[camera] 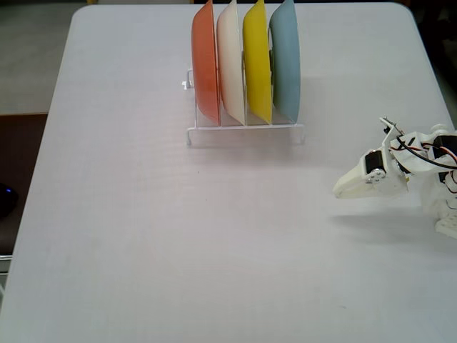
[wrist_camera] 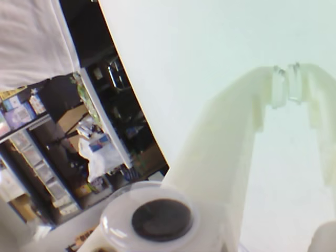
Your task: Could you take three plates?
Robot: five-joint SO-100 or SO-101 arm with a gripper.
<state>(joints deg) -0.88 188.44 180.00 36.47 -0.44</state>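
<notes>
My gripper (camera: 340, 191) appeared closed and empty, though the wrist view was washed out; the blue plate (camera: 287, 61), yellow plate (camera: 257, 61) and white plate (camera: 230, 61) stood upright in the rack (camera: 246, 132), well apart from me; nothing was taken yet; next I needed to open and reach the blue plate.

Four plates (camera: 246, 64) upright in rack (camera: 243, 134)

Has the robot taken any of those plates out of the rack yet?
Not yet. The glossy light blue plastic plate, yellow plate and cream-white plate all stand upright in the white wire rack, beside an orange plate. The white pincer is shut and empty, away from the rack. All three remain to be taken.
</notes>
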